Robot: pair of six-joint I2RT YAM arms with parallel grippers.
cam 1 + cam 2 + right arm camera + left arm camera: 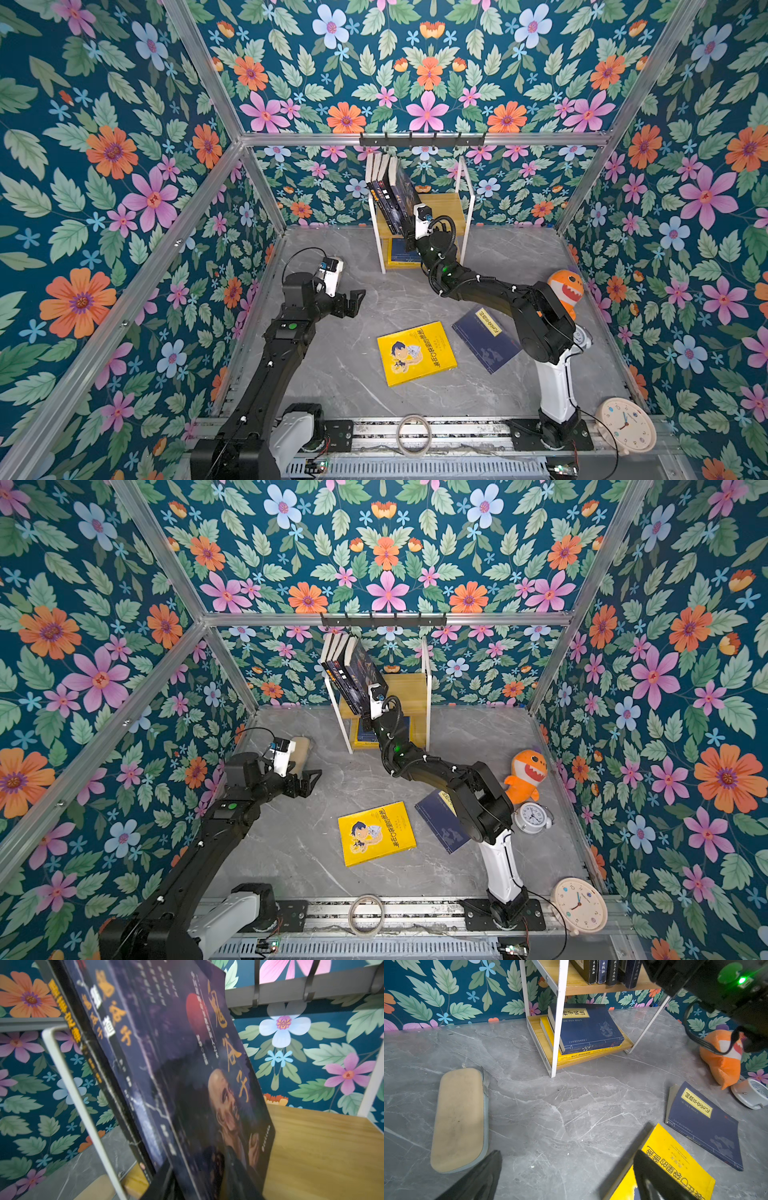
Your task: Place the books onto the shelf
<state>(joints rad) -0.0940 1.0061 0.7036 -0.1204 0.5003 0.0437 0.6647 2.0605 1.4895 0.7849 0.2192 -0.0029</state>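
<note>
While the right end effector (412, 210) sits at the lower front corner of a purple-black paperback (207, 1084), I honestly cannot tell whether its jaws are pinching that cover or clear of it; the wrist view shows a dark finger on either side of the book's lower spine edge. That paperback, with orange title characters and a bald man's face on the front, leans against a row of dark books (382, 183) standing tilted on the upper board of the shelf (451, 205). Over on the other side, the left end effector (353, 302) hangs above the tabletop (353, 386), jaws spread wide, nothing in them. Down on the shelf's lower board lies a flat stack (587, 1028), navy on top of yellow. And two left to go: a yellow book (415, 353) with a cartoon boy and a navy book (486, 338) with a yellow label, both flat on the tabletop, near each other but apart. My read is that these are light, thin and floppy, with glossy covers likely to slide or bend. So pinch at the spine edge, once that edge is tipped up off the surface.
</note>
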